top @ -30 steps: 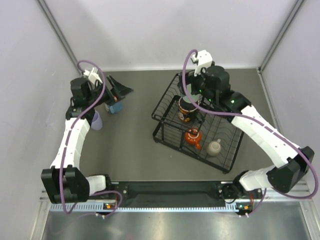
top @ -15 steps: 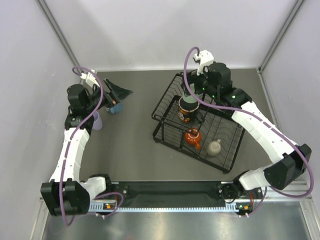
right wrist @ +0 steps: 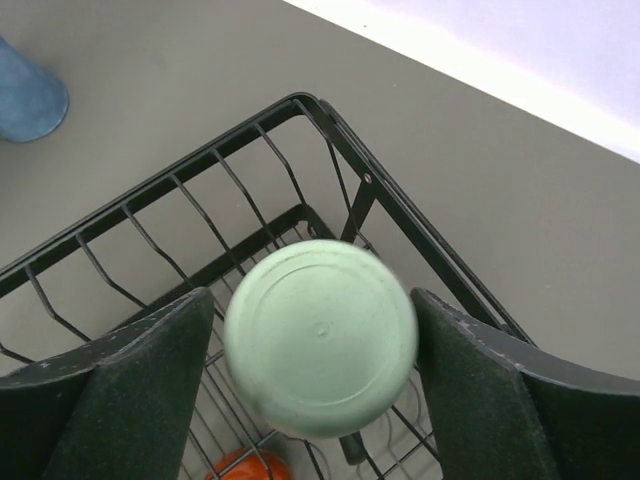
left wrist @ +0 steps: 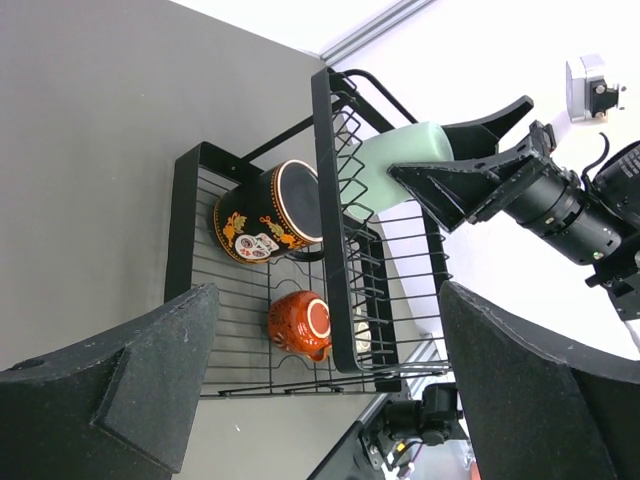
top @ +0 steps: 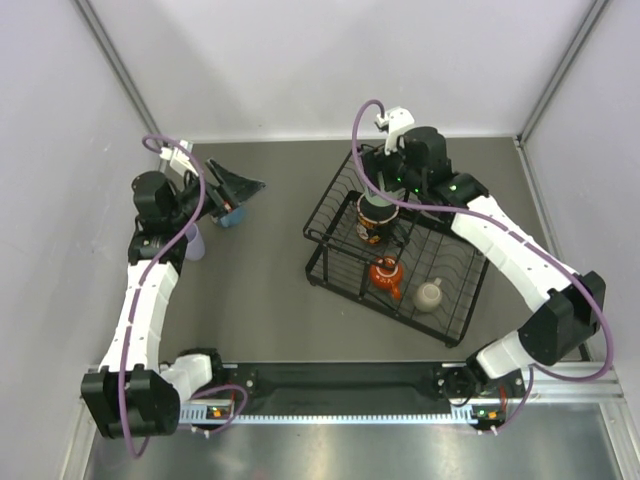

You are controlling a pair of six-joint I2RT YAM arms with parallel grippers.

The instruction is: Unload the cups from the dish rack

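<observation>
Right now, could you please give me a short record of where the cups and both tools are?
In rack: mint tumbler, patterned mug, orange cup, beige mug
On table: blue mug, lavender tumbler
Right tool: one finger on either side of the mint tumbler; grip unclear
Left tool: open, empty

Grey table [top: 270, 270]: black dish rack [top: 460, 290] right; blue mug [top: 231, 216], lavender tumbler [top: 194, 243] left, near together.
</observation>
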